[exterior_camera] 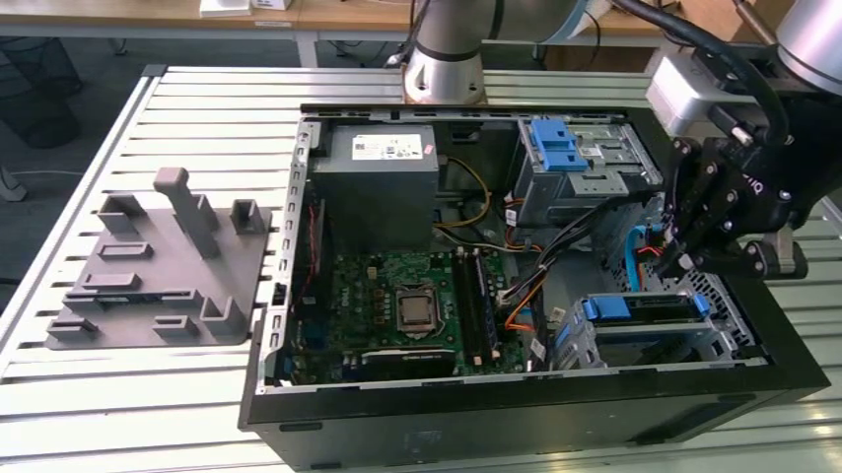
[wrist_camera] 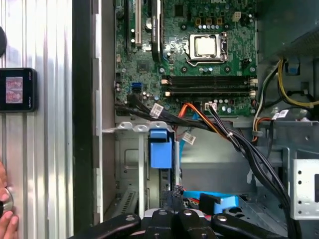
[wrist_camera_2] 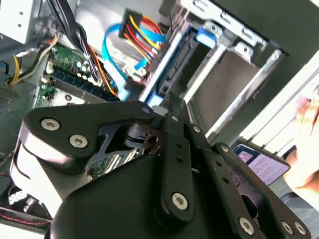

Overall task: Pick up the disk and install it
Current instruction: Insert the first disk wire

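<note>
The disk (wrist_camera_2: pixel 169 63) shows edge-on in the second wrist view, a long blue side rail beside a dark edge running into the lower drive cage (exterior_camera: pixel 652 330). In the first wrist view a blue piece of it (wrist_camera: pixel 215 203) sits just beyond the fingers. My gripper (exterior_camera: pixel 681 258) hangs over that cage at the exterior view's right, inside the open computer case (exterior_camera: pixel 283 296). Its black fingers meet on nothing, just off the near end of the disk in both wrist views (wrist_camera_2: pixel 169 107) (wrist_camera: pixel 173 211). A blue latch (wrist_camera: pixel 160 147) sits on the cage wall.
Orange and blue cables (wrist_camera_2: pixel 132 35) and a black bundle (wrist_camera: pixel 239 144) cross close to the cage. The motherboard (exterior_camera: pixel 401 305), grey power-supply box (exterior_camera: pixel 382 182) and upper cage (exterior_camera: pixel 579 163) fill the case. A grey fixture (exterior_camera: pixel 158 266) lies outside; a person's hand (wrist_camera: pixel 4 209) and a black device (wrist_camera: pixel 17 89) are beside the case.
</note>
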Motion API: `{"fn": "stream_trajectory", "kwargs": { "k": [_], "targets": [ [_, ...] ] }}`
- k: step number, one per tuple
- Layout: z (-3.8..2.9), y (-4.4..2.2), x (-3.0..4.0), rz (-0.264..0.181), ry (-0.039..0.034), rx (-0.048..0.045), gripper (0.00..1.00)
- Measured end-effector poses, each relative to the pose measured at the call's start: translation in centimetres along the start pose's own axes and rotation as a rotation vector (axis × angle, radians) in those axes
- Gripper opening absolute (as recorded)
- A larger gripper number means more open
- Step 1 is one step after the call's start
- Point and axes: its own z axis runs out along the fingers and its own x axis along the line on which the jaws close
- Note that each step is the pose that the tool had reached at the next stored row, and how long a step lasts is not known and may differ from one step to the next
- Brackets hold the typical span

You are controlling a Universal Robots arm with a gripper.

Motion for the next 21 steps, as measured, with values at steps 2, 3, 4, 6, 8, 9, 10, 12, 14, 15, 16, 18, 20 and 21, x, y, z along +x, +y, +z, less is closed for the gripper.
{"fn": "stream_trajectory", "kwargs": {
  "k": [2, 3, 4, 6, 8, 9, 10, 12, 14, 15, 16, 18, 20, 21],
  "targets": [
    [0.03, -0.33, -0.39, 0.000, 0.0001, 0.0000, 0.11],
    [0.05, -0.51, -0.57, 0.000, 0.0003, 0.0000, 0.11],
    [0.08, -0.68, -0.75, 0.000, 0.0006, 0.0000, 0.11],
    [0.19, -1.02, -0.96, 0.000, 0.0006, 0.0000, 0.11],
    [0.28, -1.28, -1.05, 0.000, 0.0008, 0.0000, 0.11],
    [0.31, -1.30, -1.06, 0.000, 0.0008, 0.0000, 0.11],
    [0.31, -1.29, -1.06, 0.000, 0.0010, 0.0000, 0.11],
    [0.31, -1.30, -1.06, 0.000, 0.0011, 0.0000, 0.11],
    [0.35, -1.32, -1.09, 0.000, 0.0007, 0.0000, 0.11],
    [0.38, -1.33, -1.16, 0.000, 0.0007, 0.0001, 0.18],
    [0.42, -1.34, -1.26, 0.000, 0.0009, 0.0005, 0.18],
    [0.52, -1.38, -1.50, 0.001, 0.0008, 0.0013, 0.18],
    [0.63, -1.40, -1.70, 0.001, 0.0008, 0.0024, 0.18],
    [0.69, -1.40, -1.75, 0.001, 0.0007, 0.0031, 0.18]
  ]
}}
